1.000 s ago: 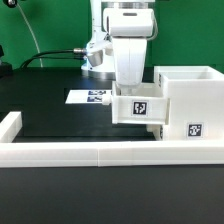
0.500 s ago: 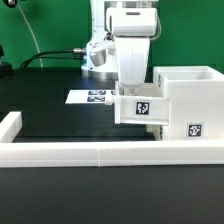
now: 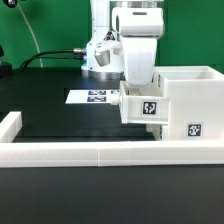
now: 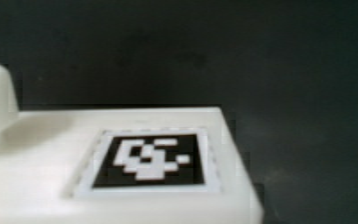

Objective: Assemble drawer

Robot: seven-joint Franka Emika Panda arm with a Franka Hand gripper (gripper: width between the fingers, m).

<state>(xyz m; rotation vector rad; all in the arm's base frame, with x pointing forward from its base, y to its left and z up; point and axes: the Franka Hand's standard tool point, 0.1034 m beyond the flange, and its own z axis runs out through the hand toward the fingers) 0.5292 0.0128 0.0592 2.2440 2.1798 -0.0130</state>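
The tool (image 3: 141, 88) points straight down over a small tray (image 3: 146, 108). Its fingers go down behind that tray's tagged face and grip it. The tray sits against the open side of the tall shell (image 3: 190, 102), which stands on the black bench (image 3: 60, 120) beside the low white wall (image 3: 80, 151). Against the earlier frames, arm and tray sit farther toward the exterior view's right, nearer the shell. The marker board (image 3: 95, 98) lies behind.
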